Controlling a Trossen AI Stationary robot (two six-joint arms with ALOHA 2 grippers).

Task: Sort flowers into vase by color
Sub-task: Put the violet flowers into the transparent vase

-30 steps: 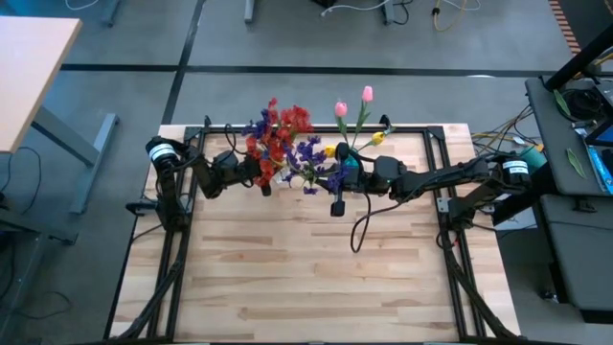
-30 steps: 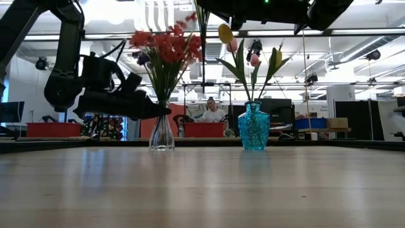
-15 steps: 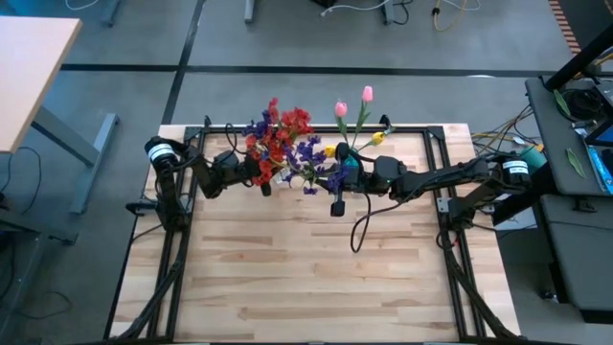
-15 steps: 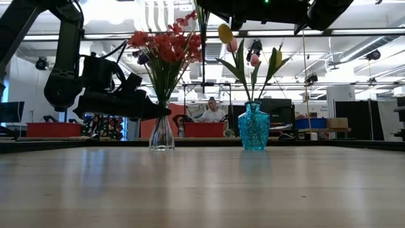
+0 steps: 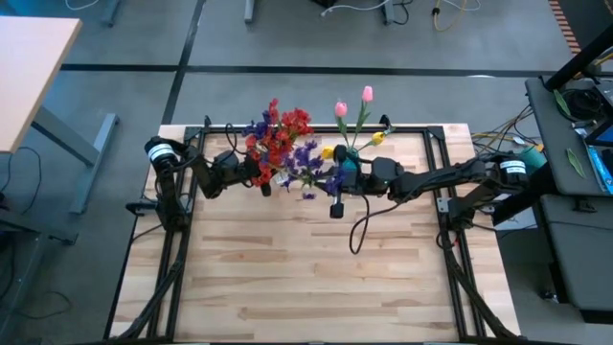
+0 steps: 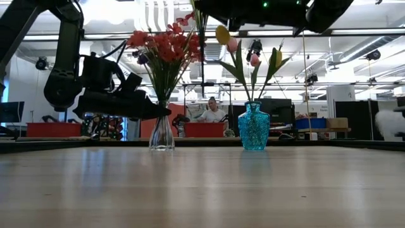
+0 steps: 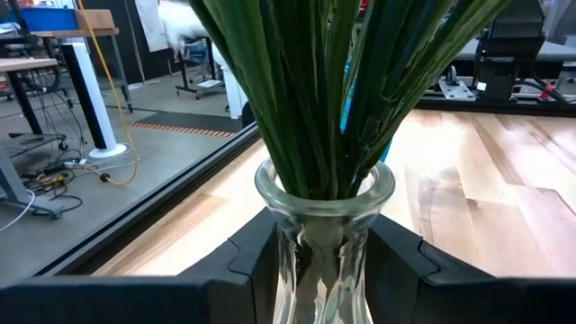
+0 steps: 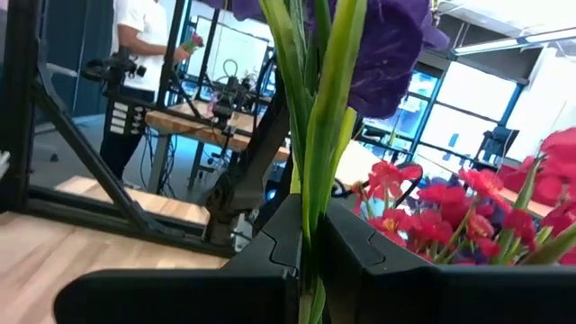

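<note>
Two claws work near the bench's far edge: the left claw straddles the clear vase, narrow; the right claw pinches an upright purple flower just beside it.

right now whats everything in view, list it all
clear glass vase: one, back of the table, left of the blue one
blue vase: one, back of the table
red flowers: a bunch, in the clear vase
purple flower: one stem, held over the table
tulip buds: pink and yellow, in the blue vase
table: one, light wood
people: two, one seated in the room behind, one standing by another bench
left gripper: around the clear vase's neck
right gripper: shut on the purple flower's stem
</note>
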